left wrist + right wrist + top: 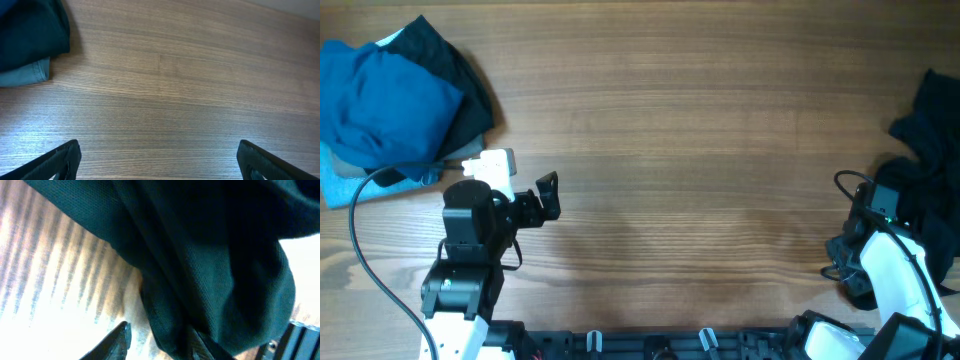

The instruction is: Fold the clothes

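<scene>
Clamping the clothes [210,270] at the right edge, right gripper [205,340]; left gripper [157,150] gapes over the open table [700,120]

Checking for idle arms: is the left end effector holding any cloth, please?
No, the left end effector is open above the table.

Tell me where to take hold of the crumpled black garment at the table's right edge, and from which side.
Grip the black garment by its hemmed edge, probably on the border facing the table's middle. Come in from that side, low over the bare table. The garment lies in a bunched heap running past the right edge, so that border offers the one thin, free fold to pinch.
</scene>
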You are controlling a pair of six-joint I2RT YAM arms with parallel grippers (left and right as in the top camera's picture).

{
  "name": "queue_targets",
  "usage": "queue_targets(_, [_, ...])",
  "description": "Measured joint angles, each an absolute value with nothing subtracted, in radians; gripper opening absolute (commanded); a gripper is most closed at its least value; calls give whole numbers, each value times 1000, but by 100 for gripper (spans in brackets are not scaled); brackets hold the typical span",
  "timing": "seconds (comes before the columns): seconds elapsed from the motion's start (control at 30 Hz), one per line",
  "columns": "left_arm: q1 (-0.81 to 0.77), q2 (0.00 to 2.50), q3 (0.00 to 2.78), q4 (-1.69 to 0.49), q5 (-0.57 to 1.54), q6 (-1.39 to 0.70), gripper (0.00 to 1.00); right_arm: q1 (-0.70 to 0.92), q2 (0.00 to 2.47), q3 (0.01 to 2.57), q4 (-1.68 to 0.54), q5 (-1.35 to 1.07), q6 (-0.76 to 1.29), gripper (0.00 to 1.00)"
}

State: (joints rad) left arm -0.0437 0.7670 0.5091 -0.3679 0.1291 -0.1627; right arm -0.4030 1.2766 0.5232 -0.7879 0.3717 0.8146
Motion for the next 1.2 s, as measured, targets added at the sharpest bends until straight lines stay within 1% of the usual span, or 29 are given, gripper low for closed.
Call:
queue_targets(0.03, [-44,767,509,-368,129,-163,100,-403,1277,523,-793,370,828,10])
queue_targets(0.07, [-44,767,509,-368,129,-163,100,-403,1277,523,-797,370,841,4])
queue_targets(0.23, [-44,767,509,-368,129,-163,100,-403,1277,523,-808,367,891,4])
queue_targets(0.37, [-44,767,509,-368,129,-163,100,-403,1277,521,-785,348,892,4])
queue_targets(0.4, [-44,767,509,-367,129,-163,100,-404,1277,517,-744,306,872,4])
queue_targets(0.53, [-44,768,509,-319,129,-163,100,-391,1277,513,-508,-69,621,4])
queue_targets(0.57, [-44,768,509,-306,129,-163,100,-351,1277,513,-467,-227,540,4])
queue_targets(0.67, [-44,771,510,-258,129,-163,100,-235,1279,513,-391,-390,462,4])
queue_targets(0.77, [-44,791,510,-234,130,-163,100,-8,1279,520,-260,-510,427,4])
queue_targets(0.83, [-44,821,510,-211,130,-163,100,169,1280,538,-128,-560,442,5])
queue_targets(0.87, [-44,839,510,-199,131,-163,100,234,1280,547,-64,-559,455,30])
queue_targets(0.9, [-44,857,510,-184,137,-163,100,294,1280,559,-12,-546,471,50])
queue_targets(0.93, [-44,871,510,-170,144,-163,100,341,1280,571,24,-524,484,64])
queue_targets(1.0, [-44,904,510,-142,163,-163,100,412,1280,597,56,-484,497,99])
queue_targets(1.07, [-44,952,510,-96,212,-163,100,453,1280,620,60,-388,510,100])
queue_targets(1.2, [-44,980,510,-78,291,-163,100,396,1280,622,-50,-296,506,99])
